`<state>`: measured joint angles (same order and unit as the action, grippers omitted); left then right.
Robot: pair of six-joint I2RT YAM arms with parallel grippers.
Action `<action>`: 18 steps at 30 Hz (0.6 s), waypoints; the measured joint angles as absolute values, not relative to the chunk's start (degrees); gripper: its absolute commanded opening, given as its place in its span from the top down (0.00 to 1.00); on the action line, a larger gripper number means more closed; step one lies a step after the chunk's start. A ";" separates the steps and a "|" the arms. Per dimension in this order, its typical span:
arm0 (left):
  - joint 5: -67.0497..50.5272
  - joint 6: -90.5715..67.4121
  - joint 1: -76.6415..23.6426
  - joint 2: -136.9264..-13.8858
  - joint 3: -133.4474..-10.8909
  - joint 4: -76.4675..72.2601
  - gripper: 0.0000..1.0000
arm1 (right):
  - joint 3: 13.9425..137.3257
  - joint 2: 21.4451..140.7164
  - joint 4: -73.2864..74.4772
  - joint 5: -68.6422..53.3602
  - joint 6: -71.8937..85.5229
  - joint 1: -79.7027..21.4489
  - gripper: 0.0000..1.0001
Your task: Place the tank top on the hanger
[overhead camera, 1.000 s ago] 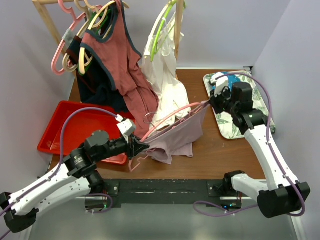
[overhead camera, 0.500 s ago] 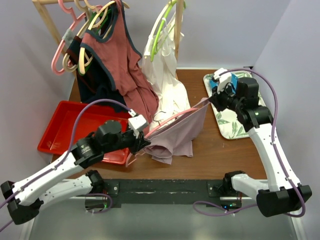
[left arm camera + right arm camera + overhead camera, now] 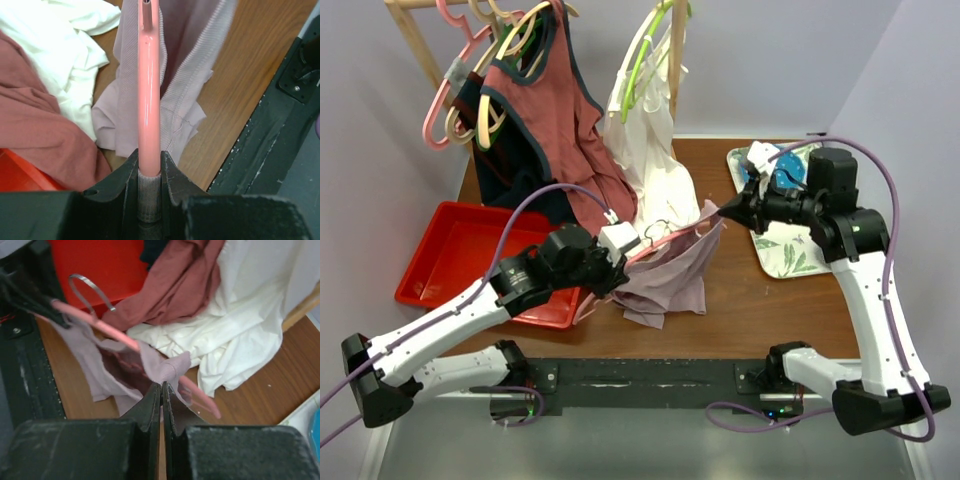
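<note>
Over the last second the left arm has swung inward and forward, carrying the hanger (image 3: 665,240) toward the middle of the table (image 3: 760,310); the right arm has lifted and drawn its end up, so the tank top (image 3: 670,285) now hangs bunched and narrower between them.

The left gripper (image 3: 618,264) is clamped on one end of the hanger's bar; the right gripper (image 3: 725,210) has its jaws pressed together on a pinch of the top's strap, held above the table beside the white garment (image 3: 650,160).

As a judgement, the work is partway: in the right wrist view the strap is wrapped over the hanger's far arm, whose tip pokes out beyond it, so that shoulder looks seated; in the left wrist view fabric falls on both sides of the bar, yet the near shoulder (the one at the left gripper) does not look settled, and the hem trails on the wood.

The hanger is slim, glossy salmon plastic with a thin metal hook (image 3: 87,287); the top is limp, finely ribbed mauve knit with a stitched edge, creasing easily.
</note>
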<state>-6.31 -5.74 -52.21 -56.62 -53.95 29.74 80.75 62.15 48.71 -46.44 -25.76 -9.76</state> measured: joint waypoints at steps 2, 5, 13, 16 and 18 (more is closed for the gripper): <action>-4.89 -5.74 -52.21 -55.64 -53.95 29.67 1.00 | 81.25 60.77 52.21 -47.83 -29.12 -9.80 0.44; -4.49 -5.69 -52.14 -52.64 -53.95 29.65 1.00 | 80.95 58.13 55.11 -45.78 -31.42 -9.78 0.11; -4.75 -9.41 -52.21 -46.35 -56.88 36.47 1.00 | 80.77 55.46 55.92 -37.41 -31.90 -9.72 0.01; -2.76 -15.68 -52.18 -41.47 -57.23 40.10 1.00 | 79.31 55.72 53.17 -34.92 -30.22 -9.65 0.01; -0.21 -19.86 -52.21 -37.78 -58.39 43.83 1.00 | 76.23 55.64 50.06 -33.58 -28.45 -9.19 0.01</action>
